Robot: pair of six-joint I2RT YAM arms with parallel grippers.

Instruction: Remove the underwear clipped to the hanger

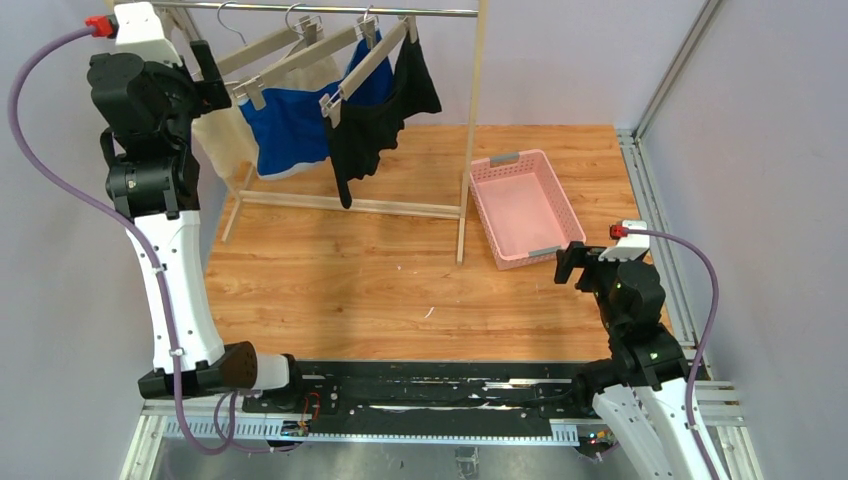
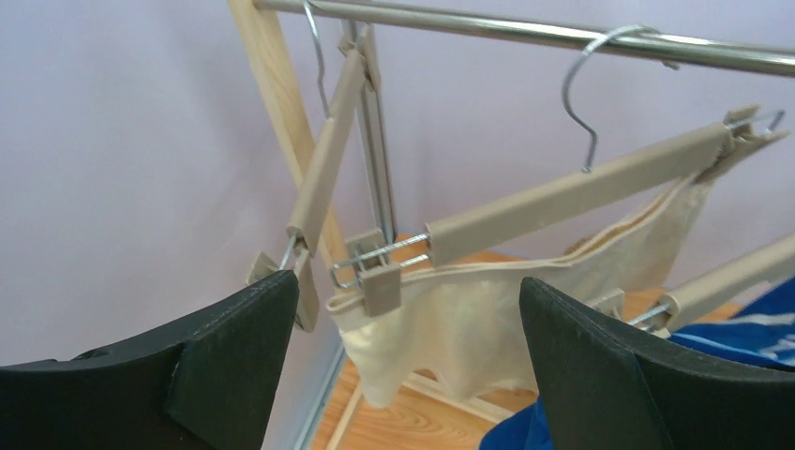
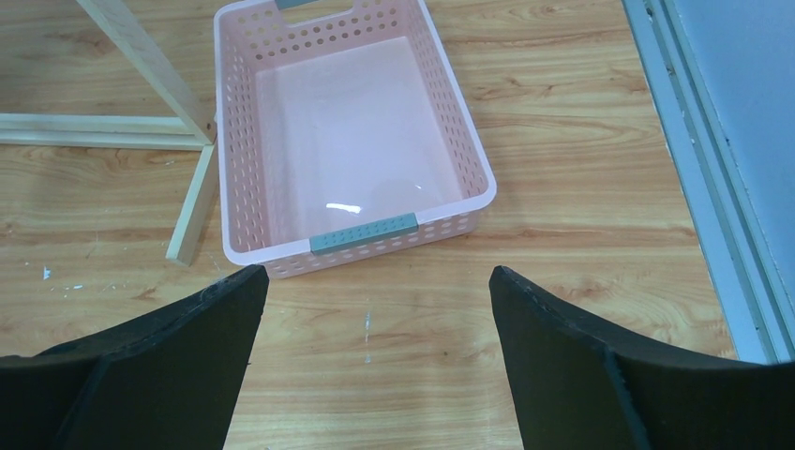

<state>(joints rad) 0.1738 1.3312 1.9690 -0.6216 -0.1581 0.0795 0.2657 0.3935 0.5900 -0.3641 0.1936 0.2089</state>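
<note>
Three underwear hang clipped to beige hangers on a metal rail [image 1: 330, 10]: cream-beige [image 1: 222, 135], bright blue [image 1: 285, 130] and black [image 1: 375, 125]. My left gripper [image 1: 205, 70] is raised at the left end of the rack, open and empty. In the left wrist view it [image 2: 405, 284] faces the cream underwear [image 2: 487, 319], just short of its near clip [image 2: 382, 286] on the hanger bar [image 2: 572, 192]. The blue underwear [image 2: 741, 333] shows at lower right. My right gripper [image 1: 568, 265] is open and empty, low over the table in front of the basket.
A pink perforated basket [image 1: 483, 215] stands right of the rack; the right wrist view shows it [image 3: 469, 141] with nothing inside. The rack's wooden post [image 1: 470, 130] and floor frame stand between rack and basket. A bare hanger [image 2: 323, 159] hangs left of the cream one.
</note>
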